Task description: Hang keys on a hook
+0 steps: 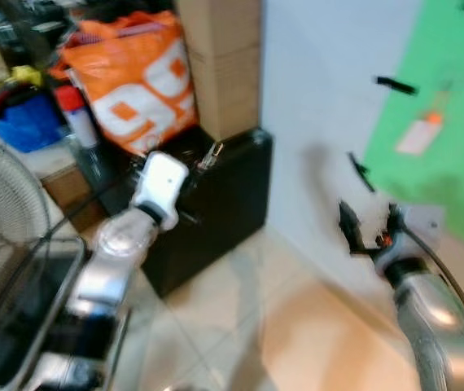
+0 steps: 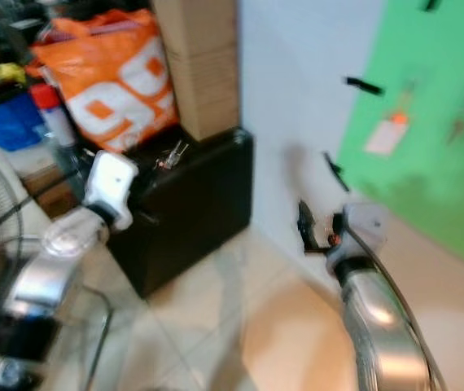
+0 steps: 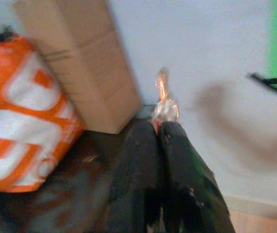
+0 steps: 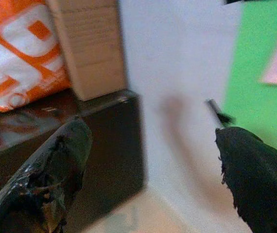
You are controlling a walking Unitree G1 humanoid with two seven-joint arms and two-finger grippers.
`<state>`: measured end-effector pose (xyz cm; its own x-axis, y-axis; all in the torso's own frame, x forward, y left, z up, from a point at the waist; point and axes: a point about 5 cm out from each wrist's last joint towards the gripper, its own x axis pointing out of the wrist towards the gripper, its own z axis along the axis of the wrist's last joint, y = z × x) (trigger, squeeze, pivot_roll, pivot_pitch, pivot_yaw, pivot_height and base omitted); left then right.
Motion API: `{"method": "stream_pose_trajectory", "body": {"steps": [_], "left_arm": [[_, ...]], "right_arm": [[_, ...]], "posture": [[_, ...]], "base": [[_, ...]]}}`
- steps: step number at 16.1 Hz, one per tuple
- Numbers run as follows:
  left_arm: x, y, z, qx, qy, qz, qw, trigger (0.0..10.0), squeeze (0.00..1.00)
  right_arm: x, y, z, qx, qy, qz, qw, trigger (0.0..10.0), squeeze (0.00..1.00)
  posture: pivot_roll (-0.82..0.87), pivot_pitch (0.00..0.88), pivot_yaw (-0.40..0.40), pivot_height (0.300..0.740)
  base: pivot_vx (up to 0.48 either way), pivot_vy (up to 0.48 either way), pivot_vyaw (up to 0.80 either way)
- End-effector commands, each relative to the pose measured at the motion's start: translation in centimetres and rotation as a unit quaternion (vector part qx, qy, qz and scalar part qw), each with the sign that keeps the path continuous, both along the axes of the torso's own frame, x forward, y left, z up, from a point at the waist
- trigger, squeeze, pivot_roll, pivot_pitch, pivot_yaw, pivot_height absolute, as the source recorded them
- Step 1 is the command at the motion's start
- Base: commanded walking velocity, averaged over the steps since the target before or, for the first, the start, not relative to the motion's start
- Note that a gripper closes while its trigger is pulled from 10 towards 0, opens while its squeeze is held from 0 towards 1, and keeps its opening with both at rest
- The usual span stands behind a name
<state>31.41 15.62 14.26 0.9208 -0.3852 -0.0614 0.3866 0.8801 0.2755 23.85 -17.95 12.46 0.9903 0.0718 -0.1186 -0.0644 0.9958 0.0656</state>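
The left gripper [image 3: 160, 127] is pinching the keys [image 3: 164, 103] over the black cabinet [image 1: 216, 212]; the right gripper [image 4: 153, 145] (fingers spread) is hovering at three o'clock, near the wall hook [image 1: 360, 171].

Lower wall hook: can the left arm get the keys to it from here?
Probably not yet. The left gripper, jaws shut on the keys, sits over the black cabinet, while the hook is across open floor, nearer the right gripper. Nothing blocks the way.

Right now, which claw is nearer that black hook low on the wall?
The right. The right claw hangs open just below and beside the hook; the left claw, shut on the keys, is over the black cabinet, farther away.
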Motion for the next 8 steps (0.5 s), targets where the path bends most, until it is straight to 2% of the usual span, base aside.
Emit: {"method": "stream_pose_trajectory", "body": {"steps": [1,6,8], "left_arm": [[0.22,-1.06,0.57,-0.009,-0.009,-0.02,1.0,10.0,0.0],[0.35,-1.16,0.47,-0.009,-0.008,-0.024,1.0,10.0,0.0],[0.34,-1.21,0.39,-0.011,-0.007,-0.026,1.0,10.0,0.0]], "right_arm": [[-0.09,-0.95,0.23,-0.013,-0.003,-0.016,1.0,10.0,0.0],[-0.24,-1.02,0.16,-0.013,-0.003,-0.019,1.0,10.0,0.0],[-0.3,-1.02,0.12,-0.013,-0.002,-0.021,1.0,10.0,0.0]], "posture": [[-0.19,0.0,0.078,0.732],[-0.19,0.0,0.083,0.732],[-0.2,0.0,0.083,0.732]], "base": [[0.424,0.0,0.0],[0.428,0.0,0.0],[0.428,0.0,-0.8]]}}
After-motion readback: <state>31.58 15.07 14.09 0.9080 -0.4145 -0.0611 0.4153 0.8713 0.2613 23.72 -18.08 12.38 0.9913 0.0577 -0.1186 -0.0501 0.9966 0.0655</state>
